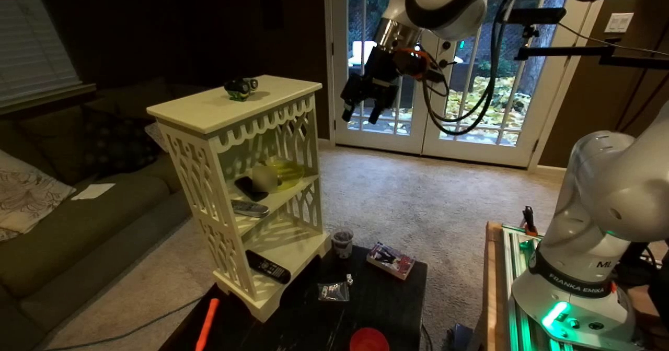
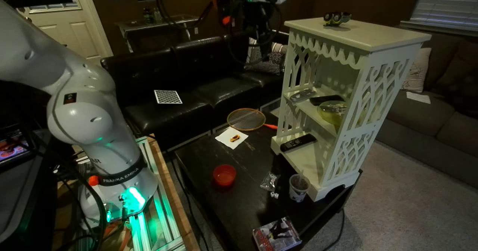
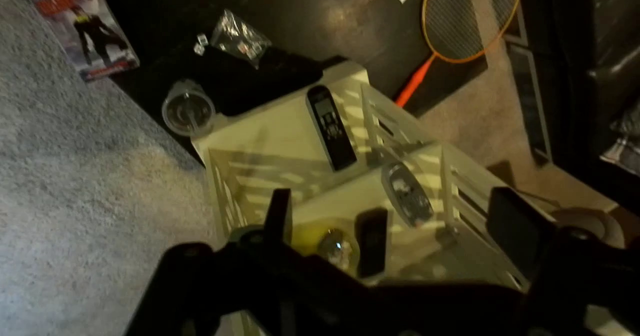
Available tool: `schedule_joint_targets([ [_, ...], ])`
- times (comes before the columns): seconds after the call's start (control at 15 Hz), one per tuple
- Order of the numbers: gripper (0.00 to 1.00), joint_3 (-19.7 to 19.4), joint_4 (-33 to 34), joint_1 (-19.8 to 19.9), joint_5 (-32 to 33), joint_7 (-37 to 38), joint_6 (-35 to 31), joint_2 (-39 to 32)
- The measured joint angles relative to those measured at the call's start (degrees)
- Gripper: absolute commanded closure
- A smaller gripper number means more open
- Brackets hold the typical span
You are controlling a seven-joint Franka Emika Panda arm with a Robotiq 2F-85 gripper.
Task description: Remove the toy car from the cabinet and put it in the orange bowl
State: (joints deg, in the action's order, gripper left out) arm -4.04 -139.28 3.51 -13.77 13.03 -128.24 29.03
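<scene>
The toy car [image 1: 239, 88] is small and blackish with green parts and wheels. It sits on the flat top of the cream-white cabinet [image 1: 285, 87]; both show in both exterior views, the car here [image 2: 337, 18] and the cabinet here [image 2: 377, 38]. The orange bowl [image 2: 224, 175] looks reddish and stands on the black table; its edge shows in an exterior view [image 1: 369, 340]. My gripper [image 1: 360, 115] is open and empty, in the air beside the cabinet top, apart from it. In the wrist view the open fingers [image 3: 392, 196] frame the shelves; the toy car and orange bowl are out of view.
A yellow-green bowl [image 2: 332, 112] and two remotes are on the upper shelf; another remote [image 1: 268, 266] lies below. On the table are a cup [image 2: 299, 187], a plastic bag [image 2: 269, 182], a boxed case [image 2: 276, 236], a racket [image 2: 246, 119] and a small yellow-orange item [image 2: 235, 138] on paper.
</scene>
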Motion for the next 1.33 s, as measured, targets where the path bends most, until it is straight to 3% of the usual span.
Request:
schedule_joint_targets([
  [0.33, 0.00, 4.04, 11.85, 0.16, 4.80, 1.57, -7.10, -6.95],
  [0.67, 0.00, 7.78, 25.97, 0.82, 10.00, 10.96, -8.98, -17.76],
  [1.0, 0.00, 7.79, 27.51, 0.84, 11.58, 13.60, -10.14, -19.90],
  [1.33, 0.00, 10.36, 31.17, 0.40, 26.96, 23.03, -16.53, -25.54],
])
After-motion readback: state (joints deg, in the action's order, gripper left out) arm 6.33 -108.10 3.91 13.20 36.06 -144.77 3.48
